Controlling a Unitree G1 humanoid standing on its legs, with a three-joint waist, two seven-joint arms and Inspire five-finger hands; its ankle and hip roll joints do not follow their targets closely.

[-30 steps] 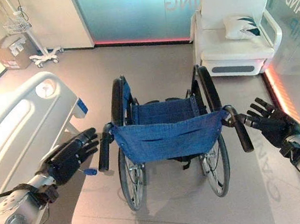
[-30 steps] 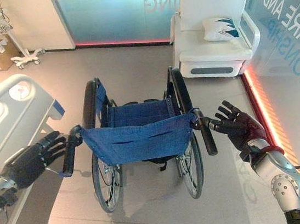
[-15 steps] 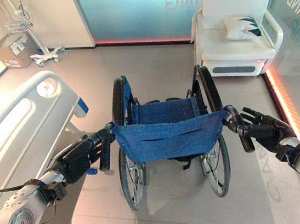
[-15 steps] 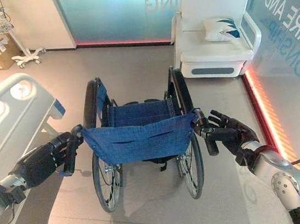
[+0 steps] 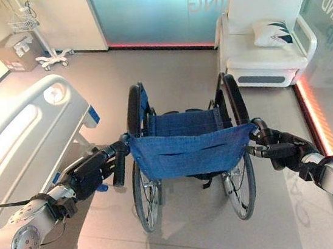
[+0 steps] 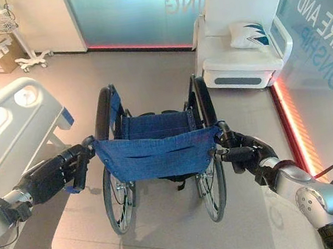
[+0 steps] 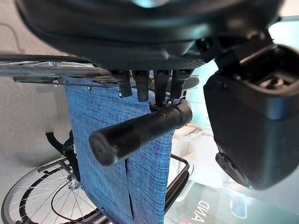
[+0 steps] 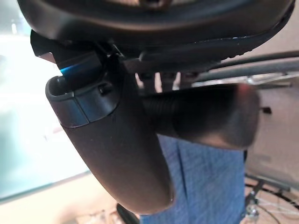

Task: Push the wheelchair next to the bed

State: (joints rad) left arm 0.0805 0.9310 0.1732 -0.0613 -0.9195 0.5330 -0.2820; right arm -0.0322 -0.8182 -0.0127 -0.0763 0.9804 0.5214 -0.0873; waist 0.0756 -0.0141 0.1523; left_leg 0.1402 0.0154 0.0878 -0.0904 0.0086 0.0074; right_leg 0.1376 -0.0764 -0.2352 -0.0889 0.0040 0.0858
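Item: folding wheelchair with blue cloth seat and back, black tyres, standing on the grey floor, its back to the robot; white hospital bed with moulded footboard just beside it on the left, a gap between.

Left hand: fingers open beside the black ribbed left push handle.

Right hand: fingers and thumb still open around the black right push handle.

Step, as judged: grasp not yet done, push not begun. Next move calls for closing both hands round the handles, then an even forward push steered leftward, closing the gap alongside the bed without striking its frame.
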